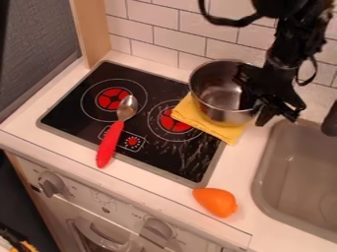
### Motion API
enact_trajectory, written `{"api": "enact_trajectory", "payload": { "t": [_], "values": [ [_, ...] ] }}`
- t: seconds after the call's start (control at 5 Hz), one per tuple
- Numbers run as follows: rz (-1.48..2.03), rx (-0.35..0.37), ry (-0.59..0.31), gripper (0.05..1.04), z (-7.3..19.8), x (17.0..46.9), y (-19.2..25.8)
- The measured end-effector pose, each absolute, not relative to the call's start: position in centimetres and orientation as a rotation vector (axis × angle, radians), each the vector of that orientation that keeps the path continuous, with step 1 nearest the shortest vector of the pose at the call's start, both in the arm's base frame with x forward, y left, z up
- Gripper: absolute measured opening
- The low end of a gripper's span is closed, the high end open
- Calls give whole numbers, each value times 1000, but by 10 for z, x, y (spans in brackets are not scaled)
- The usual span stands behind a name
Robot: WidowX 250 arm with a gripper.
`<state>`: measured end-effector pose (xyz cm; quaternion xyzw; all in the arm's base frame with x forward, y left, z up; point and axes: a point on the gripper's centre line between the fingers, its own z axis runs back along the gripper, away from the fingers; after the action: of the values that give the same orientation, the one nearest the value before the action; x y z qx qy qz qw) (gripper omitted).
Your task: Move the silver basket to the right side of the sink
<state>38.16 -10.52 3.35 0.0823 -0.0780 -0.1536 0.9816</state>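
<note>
The silver basket is a round metal pot (214, 106) on a folded yellow cloth (227, 133), which lies over the right edge of the black stovetop. At the pot's right rim is the black gripper (258, 110), reaching down from the upper right and hiding part of that rim. Whether it holds the rim cannot be made out. To the right of both, the grey sink (260, 182) is set into the counter.
A spoon with a red handle (111, 142) lies across the stovetop (85, 118). Near the counter's front edge, left of the sink, is an orange vegetable-shaped toy (216, 202). A black faucet part (330, 120) stands at the right edge. White tiles (178, 44) rise behind.
</note>
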Motion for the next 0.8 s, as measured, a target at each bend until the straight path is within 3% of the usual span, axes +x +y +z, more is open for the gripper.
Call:
{"api": "enact_trajectory", "payload": {
  "t": [0.2, 0.4, 0.8],
  "values": [
    [-275, 86, -223, 891, 29, 384, -109],
    [-253, 51, -246, 1021, 27, 386, -113],
    [-189, 5, -240, 1008, 27, 385, -115]
  ]
}}
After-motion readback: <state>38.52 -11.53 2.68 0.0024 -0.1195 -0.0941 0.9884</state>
